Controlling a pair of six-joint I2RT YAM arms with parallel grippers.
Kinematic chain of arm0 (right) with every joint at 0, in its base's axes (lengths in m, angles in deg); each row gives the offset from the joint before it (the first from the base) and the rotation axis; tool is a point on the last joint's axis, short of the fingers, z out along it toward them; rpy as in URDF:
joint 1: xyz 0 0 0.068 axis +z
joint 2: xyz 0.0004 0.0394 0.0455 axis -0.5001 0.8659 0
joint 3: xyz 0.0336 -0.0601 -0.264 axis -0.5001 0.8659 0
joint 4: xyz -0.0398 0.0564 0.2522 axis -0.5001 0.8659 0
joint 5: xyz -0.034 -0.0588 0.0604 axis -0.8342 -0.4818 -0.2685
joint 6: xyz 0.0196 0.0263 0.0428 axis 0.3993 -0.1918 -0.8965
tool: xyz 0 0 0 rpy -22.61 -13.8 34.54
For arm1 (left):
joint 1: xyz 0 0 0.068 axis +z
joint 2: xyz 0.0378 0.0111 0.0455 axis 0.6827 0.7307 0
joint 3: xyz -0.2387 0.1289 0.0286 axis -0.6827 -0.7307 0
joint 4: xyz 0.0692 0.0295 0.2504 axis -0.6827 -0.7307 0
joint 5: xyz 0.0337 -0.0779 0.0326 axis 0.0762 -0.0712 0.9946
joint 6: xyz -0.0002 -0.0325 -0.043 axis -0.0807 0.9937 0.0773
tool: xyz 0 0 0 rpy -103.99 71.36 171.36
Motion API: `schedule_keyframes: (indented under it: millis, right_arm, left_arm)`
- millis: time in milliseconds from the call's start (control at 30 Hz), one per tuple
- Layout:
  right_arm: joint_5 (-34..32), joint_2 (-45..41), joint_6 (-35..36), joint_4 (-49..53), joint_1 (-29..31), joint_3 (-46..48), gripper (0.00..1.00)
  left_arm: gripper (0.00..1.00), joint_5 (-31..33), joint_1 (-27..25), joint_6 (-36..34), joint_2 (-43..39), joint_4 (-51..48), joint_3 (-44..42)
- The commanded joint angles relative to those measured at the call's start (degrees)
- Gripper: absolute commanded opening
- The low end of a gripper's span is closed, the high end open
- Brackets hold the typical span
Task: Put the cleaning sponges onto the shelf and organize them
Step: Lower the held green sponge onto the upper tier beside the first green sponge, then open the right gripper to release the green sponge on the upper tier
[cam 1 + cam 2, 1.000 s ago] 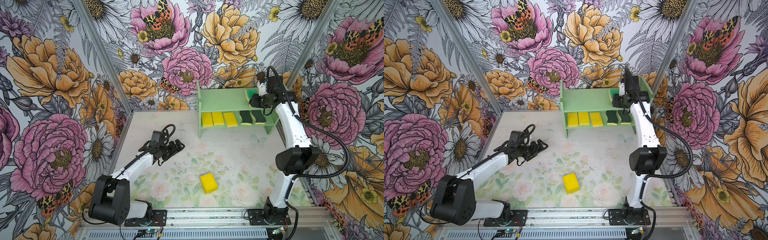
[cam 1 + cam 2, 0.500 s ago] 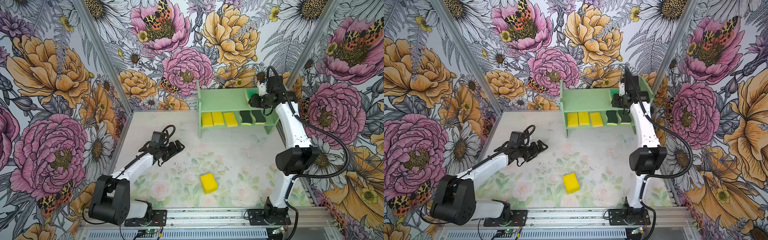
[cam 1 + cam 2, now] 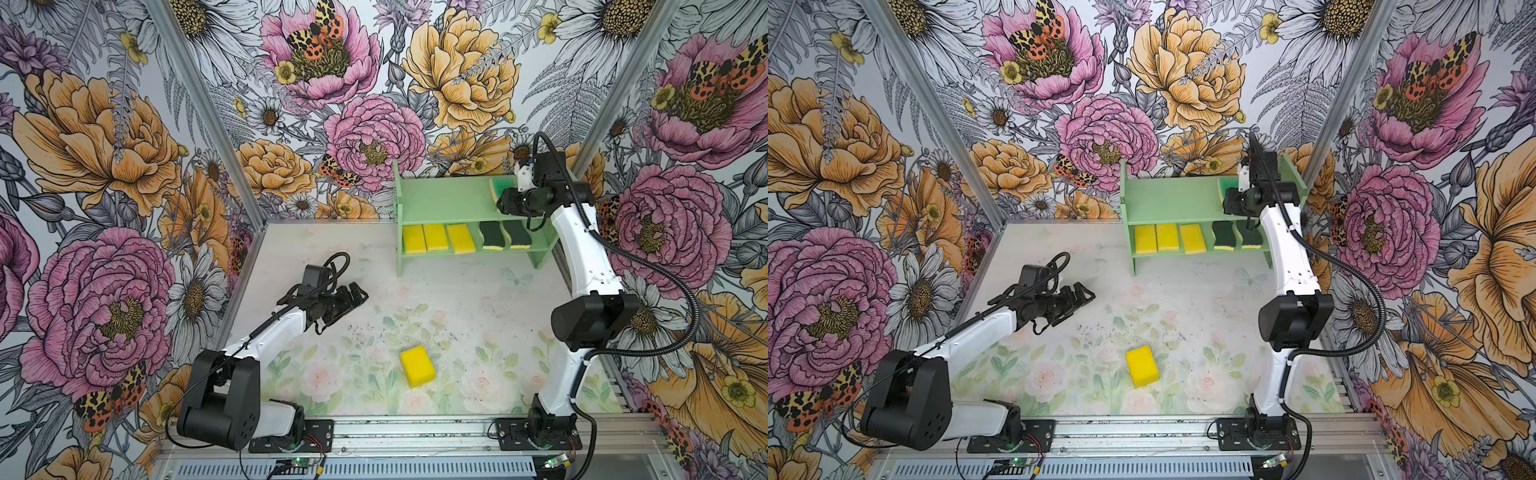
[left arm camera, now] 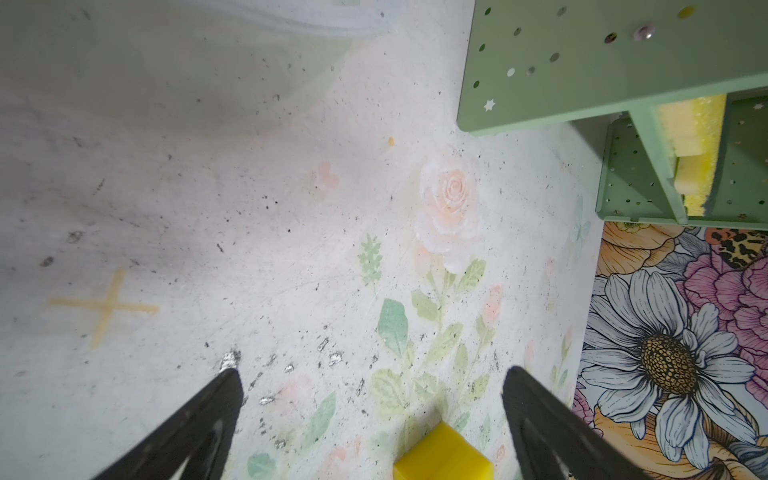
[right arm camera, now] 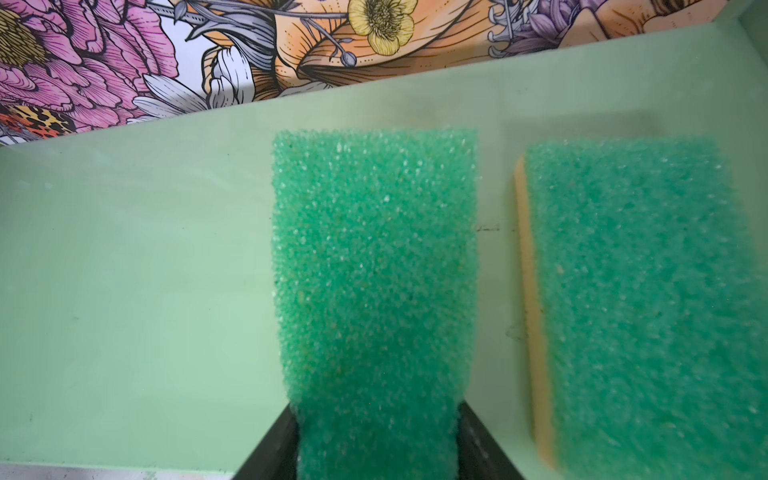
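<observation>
The mint-green shelf [image 3: 449, 203] [image 3: 1171, 199] stands at the back right. Its lower tier holds three plain yellow sponges [image 3: 436, 237] and two dark-green-topped ones [image 3: 505, 235]. On the top tier my right gripper [image 3: 505, 201] [image 5: 378, 419] is shut on a teal-topped sponge [image 5: 374, 257] that lies flat, pinched narrow between the jaws. A second teal-topped sponge [image 5: 640, 299] lies beside it. One yellow sponge [image 3: 417, 366] [image 3: 1142, 366] [image 4: 442, 457] lies loose on the table's front middle. My left gripper [image 3: 357, 293] [image 4: 372, 374] hovers open and empty over the table, left of centre.
Floral walls close the table in on three sides, and a metal rail runs along the front edge. The shelf's holed side panel [image 4: 582, 62] shows in the left wrist view. The left half of the top tier is bare.
</observation>
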Motion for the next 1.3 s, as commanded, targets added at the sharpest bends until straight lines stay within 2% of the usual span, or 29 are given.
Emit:
schedule_keyframes:
  millis: [0, 1267]
  right_arm:
    - [-1.1, 0.1, 1.1, 0.0, 0.0, -1.3, 0.54]
    - [-0.7, 1.1, 1.7, -0.1, -0.1, -0.4, 0.68]
  left_arm:
    - [0.99, 0.4, 0.4, -0.7, -1.4, 0.6, -0.4]
    - [0.99, 0.6, 0.6, -0.5, -2.3, 0.6, -1.4]
